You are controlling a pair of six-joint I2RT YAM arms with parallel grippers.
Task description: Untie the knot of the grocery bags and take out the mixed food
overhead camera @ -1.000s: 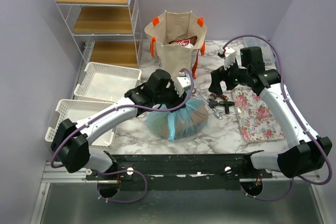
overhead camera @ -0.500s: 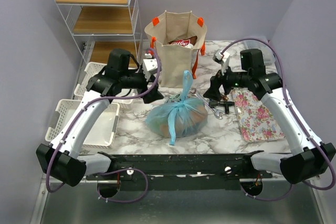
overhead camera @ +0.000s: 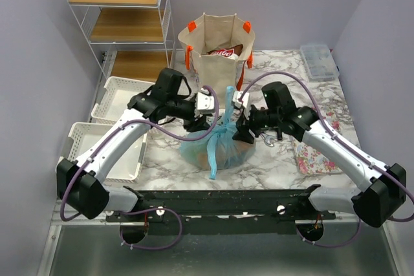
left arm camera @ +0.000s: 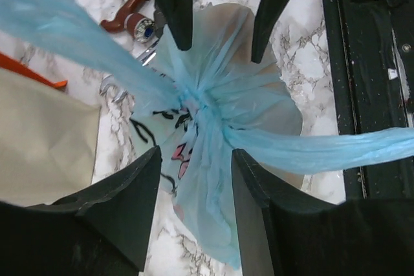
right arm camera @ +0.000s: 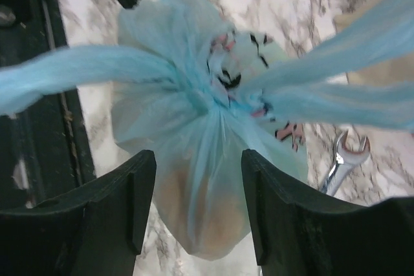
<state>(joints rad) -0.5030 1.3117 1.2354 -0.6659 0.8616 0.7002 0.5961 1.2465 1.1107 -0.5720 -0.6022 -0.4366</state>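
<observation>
At table centre: blue plastic bag (overhead camera: 217, 148), knot (left arm camera: 202, 105) tied, food inside. Left gripper (left arm camera: 195, 159) at knot's 9 o'clock, right gripper (right arm camera: 197, 159) at 3 o'clock; both jaws apart, astride knot, gripping nothing. 12 o'clock: canvas tote (overhead camera: 217, 69), snack packet (overhead camera: 223, 52) inside. Unpacking judged barely begun.
</observation>
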